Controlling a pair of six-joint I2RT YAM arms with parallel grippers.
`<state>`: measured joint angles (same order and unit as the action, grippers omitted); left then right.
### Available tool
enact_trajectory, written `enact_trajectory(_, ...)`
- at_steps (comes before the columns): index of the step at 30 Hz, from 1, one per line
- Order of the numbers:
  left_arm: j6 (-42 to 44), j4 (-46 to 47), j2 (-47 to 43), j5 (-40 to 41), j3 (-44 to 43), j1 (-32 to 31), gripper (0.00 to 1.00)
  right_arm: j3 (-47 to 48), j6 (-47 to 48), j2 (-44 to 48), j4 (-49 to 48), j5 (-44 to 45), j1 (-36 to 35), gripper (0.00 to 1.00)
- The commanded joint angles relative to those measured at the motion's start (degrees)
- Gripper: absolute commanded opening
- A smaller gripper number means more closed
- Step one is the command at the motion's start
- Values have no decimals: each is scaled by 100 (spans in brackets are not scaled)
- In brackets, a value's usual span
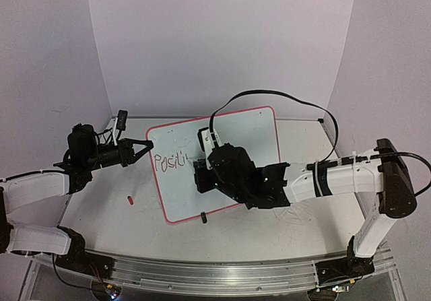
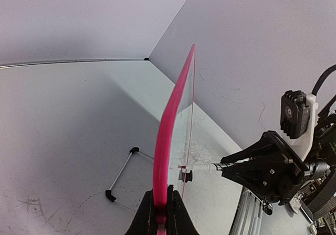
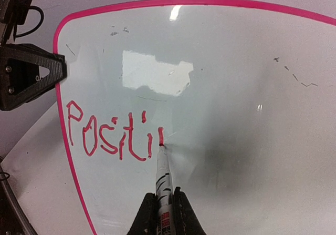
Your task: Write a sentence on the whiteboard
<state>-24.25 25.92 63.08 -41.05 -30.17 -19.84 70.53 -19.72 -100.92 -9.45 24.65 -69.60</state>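
The whiteboard stands tilted at mid-table, glossy white with a pink rim. Red lettering, the start of the sentence, reads "Positi" plus one fresh stroke. My left gripper is shut on the board's left rim; in its wrist view the fingers pinch the pink edge. My right gripper is shut on a white marker with black stripes. The marker's red tip touches the board just after the last stroke. From the left wrist view the right gripper shows to the right of the board.
A small red cap lies on the table left of the board. A black clip foot sits at the board's near edge. A wire stand lies beside the board, and a black cable arcs over it. White walls enclose the table.
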Motion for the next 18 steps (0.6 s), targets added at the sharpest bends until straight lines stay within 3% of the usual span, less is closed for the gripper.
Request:
enact_trajectory(1,212,229,2,-63,-97,-57,0,-139,-152,106,261,77,18,0)
enact_trajectory(18,206,226,-12,-67,-100,-56,0,-52,-57,71,64,359,-18,0)
